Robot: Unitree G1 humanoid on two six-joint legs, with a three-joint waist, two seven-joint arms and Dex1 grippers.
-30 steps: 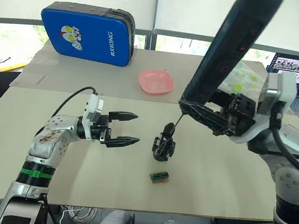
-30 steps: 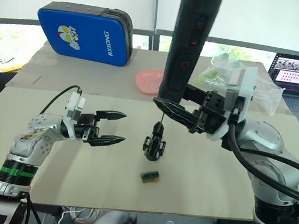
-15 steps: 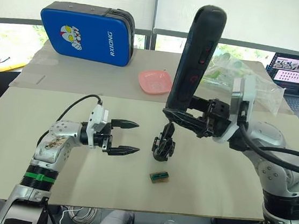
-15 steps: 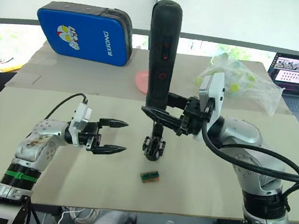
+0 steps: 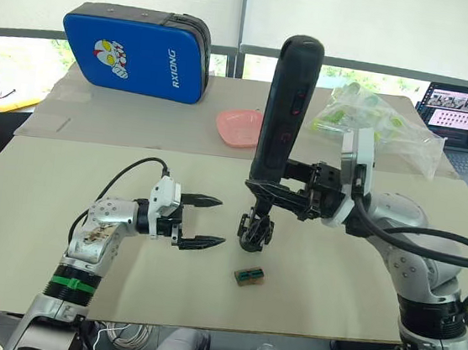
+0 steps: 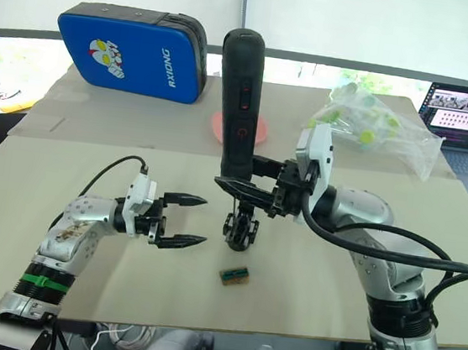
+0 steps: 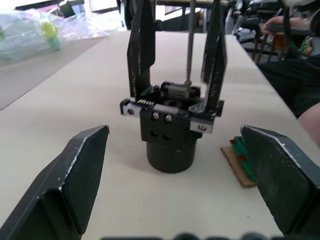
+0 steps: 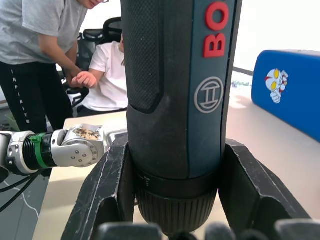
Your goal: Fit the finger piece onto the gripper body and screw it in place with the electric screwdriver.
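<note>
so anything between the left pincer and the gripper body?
Nothing visible. The left pincer is open and faces the gripper body across bare table. The green-and-brown block lies off to the side.

I can read "RXIONG" in white letters down the side of the blue case (image 5: 136, 52) at the back of the table, next to its cartoon figure. On the electric screwdriver (image 8: 180, 100) I make out red letters "BO", cut off at the frame edge, above a round embossed logo.
</note>
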